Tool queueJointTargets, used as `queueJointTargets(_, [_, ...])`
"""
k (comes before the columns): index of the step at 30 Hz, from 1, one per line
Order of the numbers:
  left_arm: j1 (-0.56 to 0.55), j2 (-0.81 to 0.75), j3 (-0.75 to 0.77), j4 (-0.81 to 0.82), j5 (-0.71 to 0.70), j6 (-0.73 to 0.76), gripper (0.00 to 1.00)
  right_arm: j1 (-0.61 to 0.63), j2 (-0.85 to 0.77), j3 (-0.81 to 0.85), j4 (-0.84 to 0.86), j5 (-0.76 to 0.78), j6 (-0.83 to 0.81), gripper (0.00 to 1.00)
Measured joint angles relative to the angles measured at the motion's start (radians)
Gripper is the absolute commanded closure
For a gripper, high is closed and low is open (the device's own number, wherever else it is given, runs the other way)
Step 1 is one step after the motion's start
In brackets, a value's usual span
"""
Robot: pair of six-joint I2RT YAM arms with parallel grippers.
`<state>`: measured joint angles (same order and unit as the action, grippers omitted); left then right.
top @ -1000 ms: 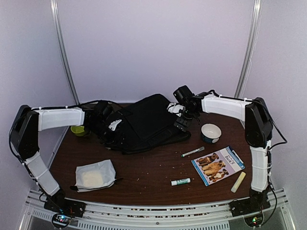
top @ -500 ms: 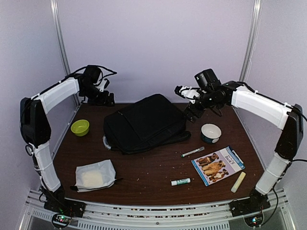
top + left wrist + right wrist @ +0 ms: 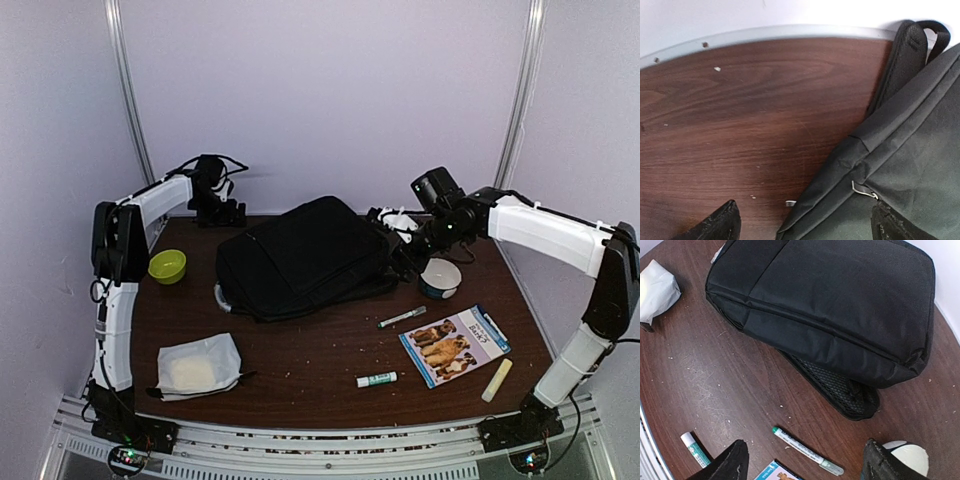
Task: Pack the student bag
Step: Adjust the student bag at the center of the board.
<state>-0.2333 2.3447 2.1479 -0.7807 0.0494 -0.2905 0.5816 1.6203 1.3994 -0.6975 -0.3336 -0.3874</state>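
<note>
One student bag, booklet title illegible

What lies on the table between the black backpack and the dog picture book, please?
A white-and-green pen lies between the backpack and the book, touching neither; the top external view shows it.
</note>
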Motion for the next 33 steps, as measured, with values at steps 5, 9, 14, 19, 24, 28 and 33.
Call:
queueJointTargets(5, [0.001,0.016,-0.012,0.002,0.069,0.000,0.09,-0.003,0.035,-0.071,0.039,-0.051,0.058,0.31])
queueJointTargets(9, [0.000,0.016,-0.052,0.001,0.123,0.000,0.09,-0.003,0.169,-0.014,0.042,-0.093,0.106,0.33])
queueJointTargets(14, [-0.002,0.016,-0.100,0.001,0.164,0.000,0.13,-0.003,0.326,0.086,0.027,-0.111,0.161,0.36])
queueJointTargets(19, [-0.007,0.001,-0.141,0.008,0.203,0.000,0.16,-0.003,0.425,0.194,0.002,-0.095,0.194,0.36])
queueJointTargets(24, [-0.056,-0.099,-0.314,0.031,0.221,-0.001,0.19,-0.003,0.463,0.248,-0.042,-0.069,0.205,0.36])
queueJointTargets(28, [-0.129,-0.194,-0.454,0.037,0.238,-0.018,0.20,-0.003,0.498,0.299,-0.076,-0.053,0.204,0.35])
queueJointTargets(33, [-0.204,-0.301,-0.615,0.070,0.245,-0.050,0.20,-0.003,0.538,0.364,-0.105,-0.051,0.204,0.33])
